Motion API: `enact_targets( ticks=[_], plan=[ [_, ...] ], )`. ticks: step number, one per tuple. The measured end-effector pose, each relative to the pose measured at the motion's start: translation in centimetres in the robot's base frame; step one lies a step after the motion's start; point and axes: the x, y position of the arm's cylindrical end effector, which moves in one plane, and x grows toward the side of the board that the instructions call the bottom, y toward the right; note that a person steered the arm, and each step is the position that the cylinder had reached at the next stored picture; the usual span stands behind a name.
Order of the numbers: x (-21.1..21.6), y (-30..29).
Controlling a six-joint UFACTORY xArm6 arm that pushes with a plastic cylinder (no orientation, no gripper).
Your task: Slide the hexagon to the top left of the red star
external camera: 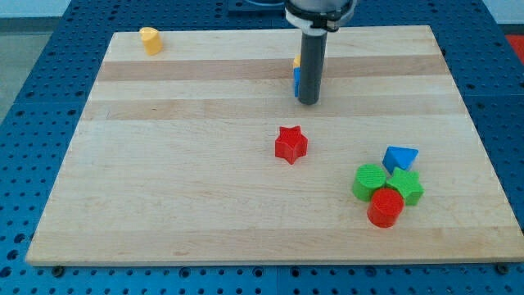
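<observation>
The red star (291,144) lies near the middle of the wooden board (164,205). A yellow block (150,39) that looks like a rounded heart sits near the board's top left corner, far up and left of the star. My tip (309,102) rests on the board above and slightly right of the star, clear of it. Just left of the rod and mostly hidden by it, a blue block (297,81) and a sliver of another yellow block (297,62) show; their shapes cannot be made out. The tip is far from the yellow block at the top left.
A cluster lies at the lower right: a blue triangular block (399,156), a rounded green block (369,181), a second green block (407,187), and a round red block (385,207) touching both greens. A blue perforated table surrounds the board.
</observation>
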Motion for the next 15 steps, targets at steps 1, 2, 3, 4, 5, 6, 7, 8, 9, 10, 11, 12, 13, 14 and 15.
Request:
enact_targets(
  ticks=[1,2,3,4,5,6,7,8,9,10,11,12,13,14,15],
  plan=[
    [-3.0,0.0],
    [-3.1,1.1],
    [-4.9,4.0],
    [-7.9,5.7],
    [-9.3,5.0],
    [-9.5,1.4],
    [-9.8,-2.8],
    [-9.8,-7.4],
    [-9.8,-8.5],
    [-10.7,-6.3],
    [-14.1,-5.1],
    [-15.4,-8.0],
    [-15.7,-10.8],
    [-13.7,-11.5],
    [-10.0,-11.5]
  ],
)
